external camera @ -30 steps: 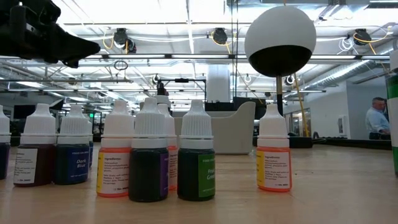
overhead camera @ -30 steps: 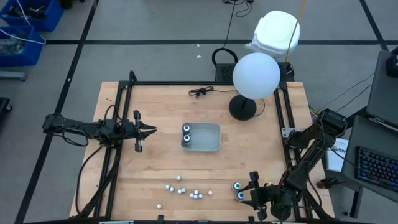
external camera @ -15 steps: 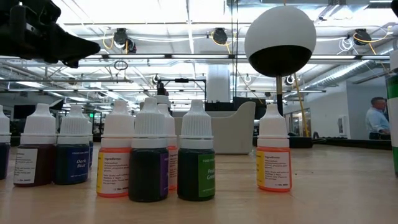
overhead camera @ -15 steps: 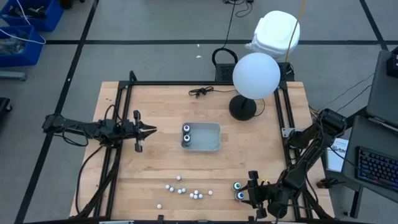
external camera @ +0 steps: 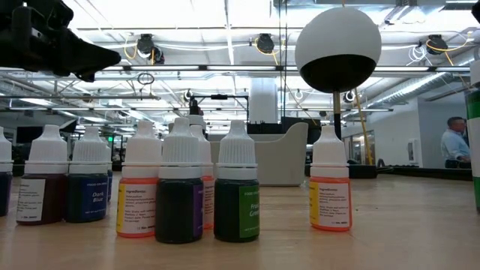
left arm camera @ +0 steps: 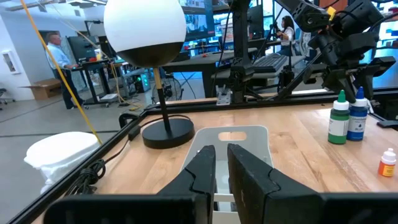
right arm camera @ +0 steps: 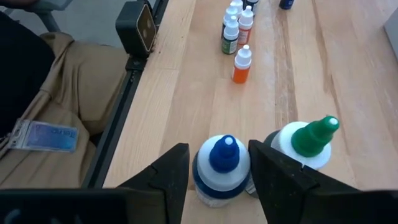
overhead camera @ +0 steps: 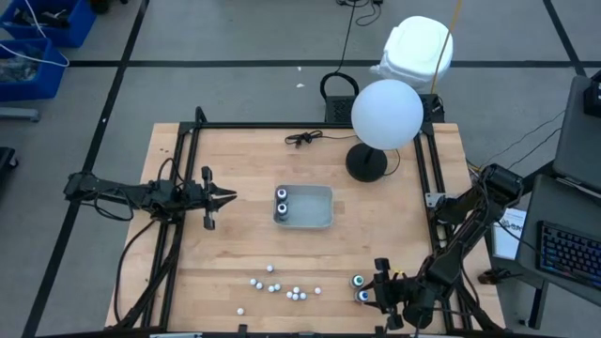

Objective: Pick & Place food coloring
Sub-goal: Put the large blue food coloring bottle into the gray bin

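Two larger food coloring bottles stand near the table's front right: a blue-tipped one (right arm camera: pixel 222 163) and a green-tipped one (right arm camera: pixel 311 140). My right gripper (right arm camera: pixel 219 149) is low over the table there, and its open fingers flank the blue-tipped bottle (overhead camera: pixel 362 295). Two more bottles (overhead camera: pixel 281 202) stand in the grey tray (overhead camera: pixel 315 208) at mid-table. Several tiny white-capped bottles (overhead camera: pixel 282 286) stand on the front of the table. My left gripper (overhead camera: pixel 225 196) hangs slightly open at the left, pointing level toward the tray. My right gripper has one finger (right arm camera: pixel 177 163) on each side of the blue-tipped bottle's white shoulder (right arm camera: pixel 202 177). It comes slanting down from the table's right. The bottle stands upright on the table. Whether the fingers touch it, I cannot tell.
A globe lamp (overhead camera: pixel 386 113) on a black base (overhead camera: pixel 366 161) stands at the back right, with a black cable (overhead camera: pixel 305 138) behind the tray. A small black camera box (right arm camera: pixel 140 28) sits at the front edge. A person's trousers and badge (right arm camera: pixel 50 134) show beyond the table's edge.
My right gripper's wrist has turned a little beside the two bottles at the front right. The bottles have stayed upright in place.
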Motion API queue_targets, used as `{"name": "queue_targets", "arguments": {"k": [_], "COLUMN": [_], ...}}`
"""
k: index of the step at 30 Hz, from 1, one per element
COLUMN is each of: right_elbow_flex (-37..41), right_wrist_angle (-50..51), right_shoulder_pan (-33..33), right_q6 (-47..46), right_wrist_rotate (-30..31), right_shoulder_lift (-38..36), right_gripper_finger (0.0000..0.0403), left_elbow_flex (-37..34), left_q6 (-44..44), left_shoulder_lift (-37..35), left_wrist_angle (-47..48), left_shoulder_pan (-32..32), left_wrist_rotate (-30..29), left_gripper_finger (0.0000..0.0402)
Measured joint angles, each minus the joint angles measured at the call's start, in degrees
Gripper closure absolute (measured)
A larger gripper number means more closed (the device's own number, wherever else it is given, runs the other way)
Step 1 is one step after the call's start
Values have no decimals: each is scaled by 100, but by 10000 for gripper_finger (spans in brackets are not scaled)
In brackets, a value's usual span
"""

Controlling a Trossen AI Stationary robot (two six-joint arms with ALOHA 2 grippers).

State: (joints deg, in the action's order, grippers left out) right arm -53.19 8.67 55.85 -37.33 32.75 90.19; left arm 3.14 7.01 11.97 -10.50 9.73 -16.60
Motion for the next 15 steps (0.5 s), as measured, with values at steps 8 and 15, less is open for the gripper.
{"name": "queue_targets", "arguments": {"k": [8,15], "right_elbow_flex": [0,-3], "right_wrist_angle": [51,281], "right_shoulder_pan": [-39,-104], "right_q6": [22,-227], "right_wrist_rotate": [-7,-96], "right_shoulder_lift": [2,7], "right_gripper_finger": [264,274], "left_elbow_flex": [0,0], "left_q6": [0,25], "left_shoulder_lift": [0,0], "left_wrist_angle": [0,2], "left_shoulder_pan": [1,1], "left_wrist_rotate": [0,0], "left_gripper_finger": [350,350]}}
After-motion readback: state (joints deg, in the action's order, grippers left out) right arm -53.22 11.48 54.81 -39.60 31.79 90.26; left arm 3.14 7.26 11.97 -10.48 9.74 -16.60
